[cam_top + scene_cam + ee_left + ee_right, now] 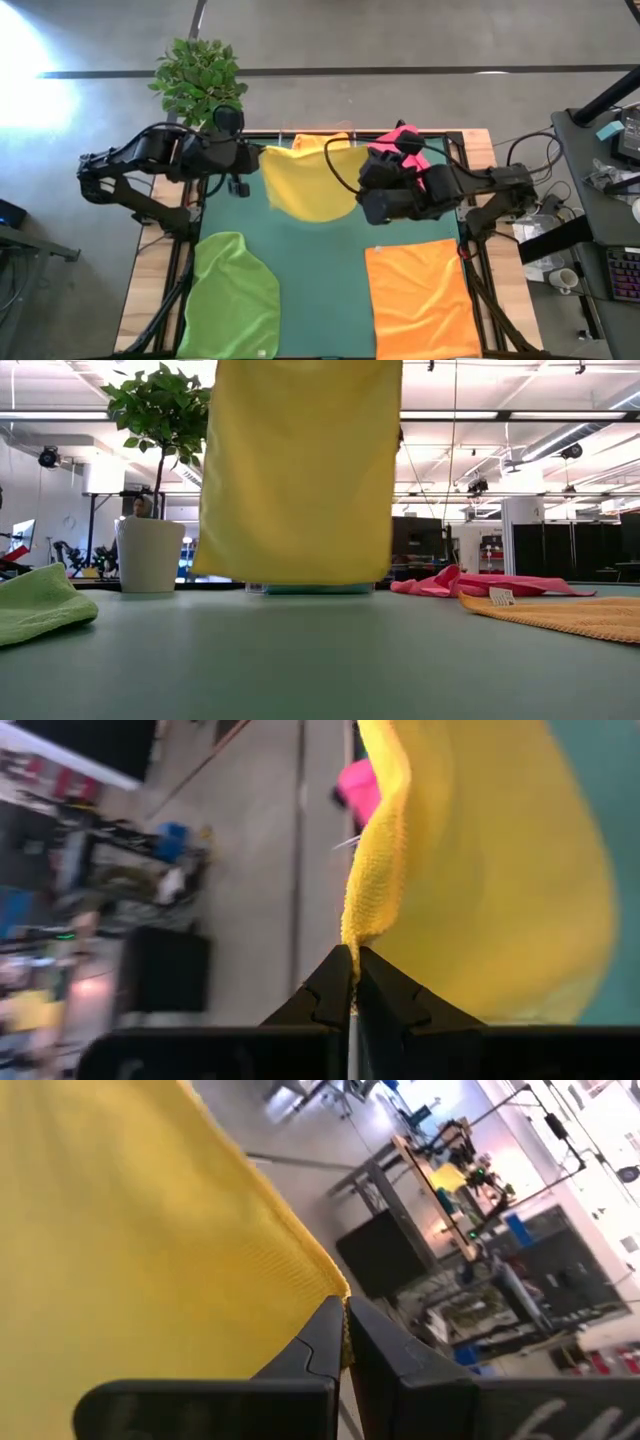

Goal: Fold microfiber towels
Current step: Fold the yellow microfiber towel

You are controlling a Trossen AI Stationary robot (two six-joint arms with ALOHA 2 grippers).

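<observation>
The yellow towel (308,180) hangs in the air between my two grippers, clear of the green table; in the low view it (298,470) hangs as a flat sheet above the table. My left gripper (258,155) is shut on its left top corner, my right gripper (362,172) on its right top corner. A green towel (232,295) lies rumpled at the near left. An orange towel (420,298) lies flat at the near right. A pink towel (412,152) lies bunched at the far right, partly under my right arm. Another orange towel (318,140) shows at the far edge. My left gripper pinches a corner of the yellow towel (352,935) between its two fingertips (330,990), slanting down from the table's left. The towel hangs below, clear of the table. My right gripper pinches the opposite top corner (335,1292) between its two fingertips (322,1342), coming level from the table's right. The top edge runs between the two grippers.
A potted plant (198,75) stands at the far left corner, its white pot (148,553) showing in the low view. A clear tray edge (310,589) shows behind the yellow towel. A desk with equipment (610,170) stands to the right of the table.
</observation>
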